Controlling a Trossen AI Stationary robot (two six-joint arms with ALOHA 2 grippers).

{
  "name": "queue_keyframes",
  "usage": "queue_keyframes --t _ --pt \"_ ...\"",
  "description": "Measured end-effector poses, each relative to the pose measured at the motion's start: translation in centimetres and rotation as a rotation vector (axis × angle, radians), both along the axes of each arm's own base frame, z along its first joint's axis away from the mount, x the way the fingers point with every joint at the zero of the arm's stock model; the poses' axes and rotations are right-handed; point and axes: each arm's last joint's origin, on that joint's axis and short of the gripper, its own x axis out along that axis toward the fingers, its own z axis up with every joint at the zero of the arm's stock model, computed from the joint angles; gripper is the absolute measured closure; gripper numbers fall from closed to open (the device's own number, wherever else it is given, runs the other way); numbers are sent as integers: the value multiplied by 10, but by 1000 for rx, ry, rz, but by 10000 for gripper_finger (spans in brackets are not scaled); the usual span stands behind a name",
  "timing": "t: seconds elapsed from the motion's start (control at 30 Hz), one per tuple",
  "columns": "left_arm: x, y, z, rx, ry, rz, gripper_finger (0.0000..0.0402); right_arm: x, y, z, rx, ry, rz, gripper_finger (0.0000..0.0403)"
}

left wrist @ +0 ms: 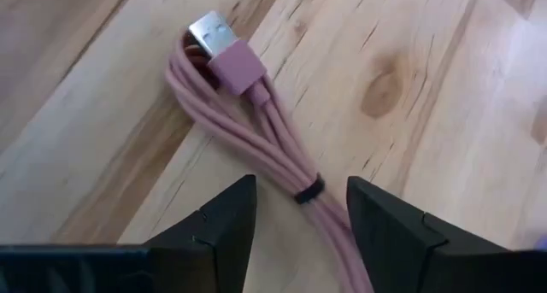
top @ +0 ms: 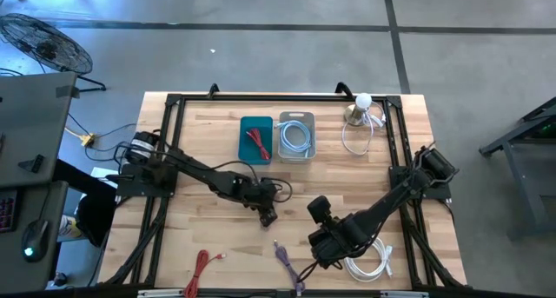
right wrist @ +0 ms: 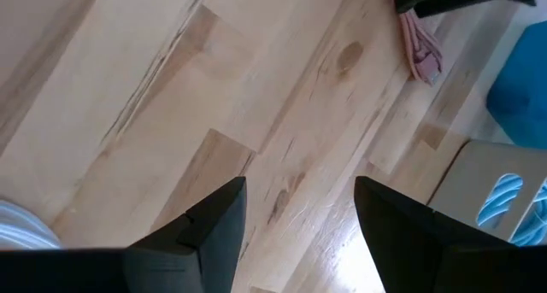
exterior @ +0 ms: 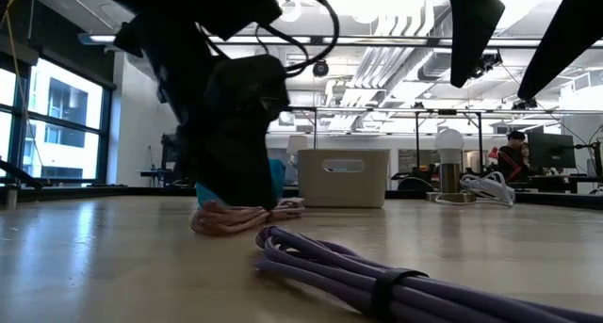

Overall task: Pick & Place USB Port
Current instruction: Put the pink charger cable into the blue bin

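Observation:
A pink USB cable (left wrist: 256,131), bundled with a black tie and ending in a silver plug (left wrist: 214,32), lies flat on the wooden table (top: 217,159). My left gripper (left wrist: 297,229) stands open low over the bundle's tied end. One finger is on each side of the strands, and no touch shows. From table height the pink bundle (exterior: 240,218) shows under my left gripper (exterior: 236,186). From above, my left gripper (top: 268,215) hides it. My right gripper (top: 320,246) hangs open over bare wood near the front edge, with nothing between its fingers (right wrist: 214,233).
A teal tray (top: 244,140) with a red cable and a grey bin (top: 310,138) with a blue cable stand at the back centre. A lamp (top: 360,107) with a white cable is at the back right. Red (top: 204,268), purple (top: 287,259) and white (top: 369,265) cables lie along the front.

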Motion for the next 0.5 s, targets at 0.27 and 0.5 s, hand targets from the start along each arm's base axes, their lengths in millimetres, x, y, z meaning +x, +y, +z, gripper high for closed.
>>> queue_keyframes --t 0.27,0.5 --pt "14 2 -11 61 104 -94 291 -4 6 0 11 0 7 192" --pt "21 1 -1 194 128 -216 392 -8 11 0 13 -2 10 192"
